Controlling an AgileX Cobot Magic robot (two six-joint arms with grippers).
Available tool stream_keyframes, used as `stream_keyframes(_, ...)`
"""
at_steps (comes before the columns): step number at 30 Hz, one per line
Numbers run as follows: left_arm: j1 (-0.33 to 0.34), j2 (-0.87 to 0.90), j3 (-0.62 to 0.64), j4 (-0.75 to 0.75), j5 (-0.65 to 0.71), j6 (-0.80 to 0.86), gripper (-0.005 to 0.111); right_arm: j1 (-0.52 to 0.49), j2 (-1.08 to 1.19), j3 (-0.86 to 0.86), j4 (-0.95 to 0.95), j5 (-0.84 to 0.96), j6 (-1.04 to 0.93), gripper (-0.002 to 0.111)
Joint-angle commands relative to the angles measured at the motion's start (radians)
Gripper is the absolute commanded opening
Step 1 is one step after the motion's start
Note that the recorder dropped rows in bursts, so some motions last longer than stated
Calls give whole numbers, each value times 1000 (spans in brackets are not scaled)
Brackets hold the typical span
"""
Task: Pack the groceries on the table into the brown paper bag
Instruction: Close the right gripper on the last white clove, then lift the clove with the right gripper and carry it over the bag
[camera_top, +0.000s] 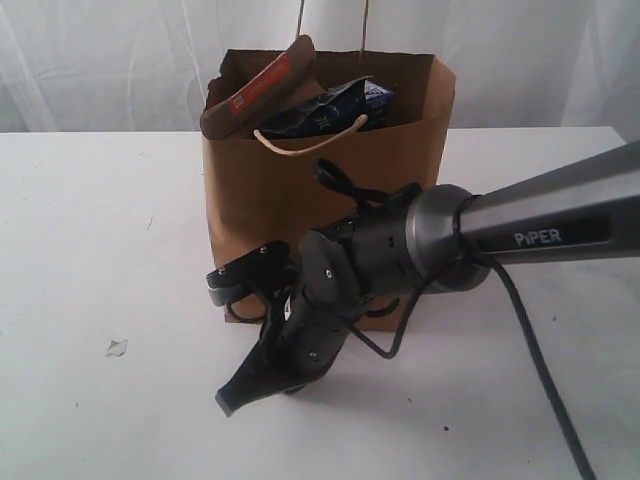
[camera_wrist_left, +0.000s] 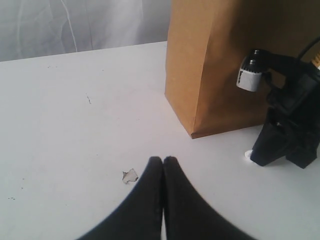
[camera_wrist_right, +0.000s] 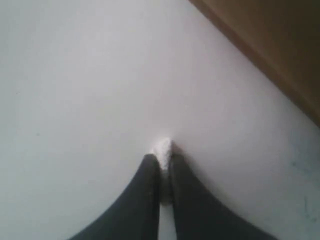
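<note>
A white curtain (camera_top: 120, 60) with vertical folds hung behind the table (camera_top: 80, 250), spanning the full view. The tabletop was plain white. Lighting was even and diffuse, casting soft shadows only.

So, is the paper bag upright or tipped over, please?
Upright: the brown paper bag stands on its base, mouth up, groceries poking out.
</note>
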Motion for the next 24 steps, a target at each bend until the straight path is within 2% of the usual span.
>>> stream_keyframes(1,3,-5,3,-10,-3,-1,0,1,-96,82,-2,63,42,0)
stream_keyframes(6,3,-5,3,-10,-3,-1,0,1,-320,208,-2,66,83,0)
stream_keyframes(17,3,-5,3,-10,-3,-1,0,-1,-620,417,-18,2,165,0)
stream_keyframes(24,3,-5,3,-10,-3,-1,0,-1,-734,428,-268,12,401,0)
